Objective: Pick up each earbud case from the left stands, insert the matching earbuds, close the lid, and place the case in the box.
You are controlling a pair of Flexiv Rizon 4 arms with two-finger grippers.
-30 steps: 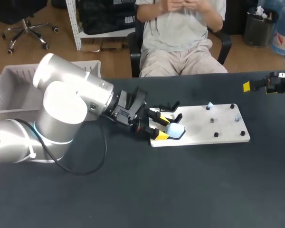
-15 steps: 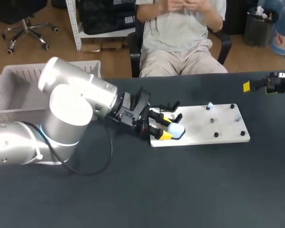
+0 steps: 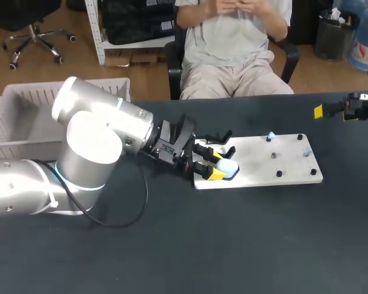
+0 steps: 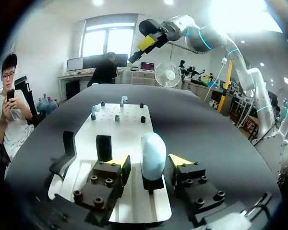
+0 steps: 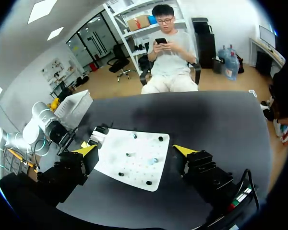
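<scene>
A light blue earbud case (image 3: 228, 166) stands upright on a black stand at the left end of the white board (image 3: 276, 147). My left gripper (image 3: 213, 164) straddles it. In the left wrist view the case (image 4: 152, 154) rises between the two yellow-tipped fingers of the left gripper (image 4: 149, 162), with a narrow gap showing on each side, so the gripper is open. Two small pale earbuds (image 3: 270, 136) (image 3: 306, 151) sit on pegs at the board's far end. My right gripper (image 3: 322, 111) hangs open and empty, high at the table's far right.
An empty black stand (image 3: 222, 137) is next to the case on the board. Several black pegs dot the board (image 4: 120, 124). A white slatted box (image 3: 24, 104) sits at the table's back left, behind my left arm.
My left arm has edged forward along the case and its fingers have narrowed around it. The right arm has not moved.
</scene>
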